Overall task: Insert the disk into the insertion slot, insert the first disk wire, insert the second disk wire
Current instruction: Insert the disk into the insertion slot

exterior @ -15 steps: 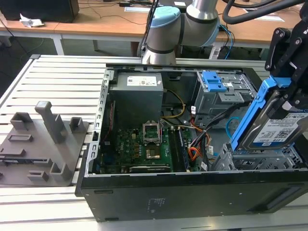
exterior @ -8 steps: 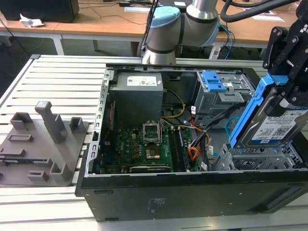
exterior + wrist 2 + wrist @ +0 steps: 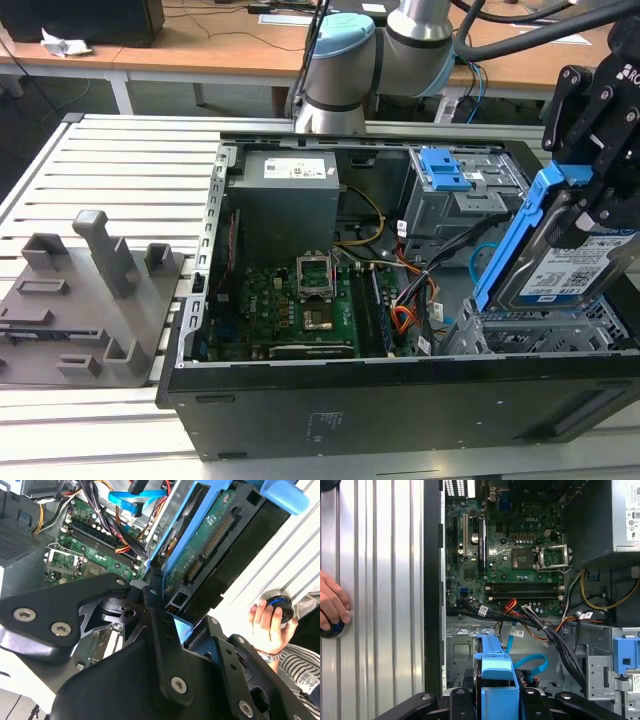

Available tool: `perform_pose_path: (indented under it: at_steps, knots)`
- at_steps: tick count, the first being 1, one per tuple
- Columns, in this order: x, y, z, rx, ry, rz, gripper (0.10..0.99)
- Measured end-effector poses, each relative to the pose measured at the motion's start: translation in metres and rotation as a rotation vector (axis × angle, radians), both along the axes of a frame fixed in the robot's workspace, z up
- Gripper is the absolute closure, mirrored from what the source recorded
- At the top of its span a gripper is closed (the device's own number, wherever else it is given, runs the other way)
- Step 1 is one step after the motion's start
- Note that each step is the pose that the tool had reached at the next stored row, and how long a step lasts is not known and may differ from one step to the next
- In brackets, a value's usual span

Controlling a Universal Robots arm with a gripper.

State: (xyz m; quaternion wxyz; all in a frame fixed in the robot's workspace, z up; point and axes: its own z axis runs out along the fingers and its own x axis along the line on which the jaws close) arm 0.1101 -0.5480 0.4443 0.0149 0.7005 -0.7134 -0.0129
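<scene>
My gripper [image 3: 588, 205] is shut on the disk [image 3: 565, 265], a silver drive with a white label in a bright blue frame. The disk hangs tilted, with its lower end just above the insertion slot [image 3: 540, 335], a grey perforated cage at the case's corner on the exterior view's right. The second wrist view shows the disk's green circuit side [image 3: 212, 535] between the black fingers [image 3: 160, 630]. The blue frame [image 3: 495, 665] rises over the cage floor [image 3: 462, 652]. The light-blue second disk wire [image 3: 532, 662] loops beside it. The red-orange first disk wire [image 3: 512, 605] lies near the motherboard's edge.
The open black computer case [image 3: 400, 400] rests on a slatted metal table [image 3: 120, 170]. A taller grey cage with blue latches [image 3: 450, 185] stands behind the slot. A grey fixture block [image 3: 90, 300] sits at the exterior view's left. A person's hand [image 3: 332, 605] rests on a blue-ringed knob.
</scene>
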Motion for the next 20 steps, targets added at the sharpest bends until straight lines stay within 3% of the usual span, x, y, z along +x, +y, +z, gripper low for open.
perform_pose_path:
  at_steps: [12,17,20]
  knots:
    - [0.0031,0.0021,-0.0085,0.000,-0.0001,0.000,0.722]
    - [0.0031,0.0022,-0.0151,0.000,0.0000,0.000,0.722]
    - [0.0034,0.0022,-0.0227,0.000,0.0000,0.000,0.722]
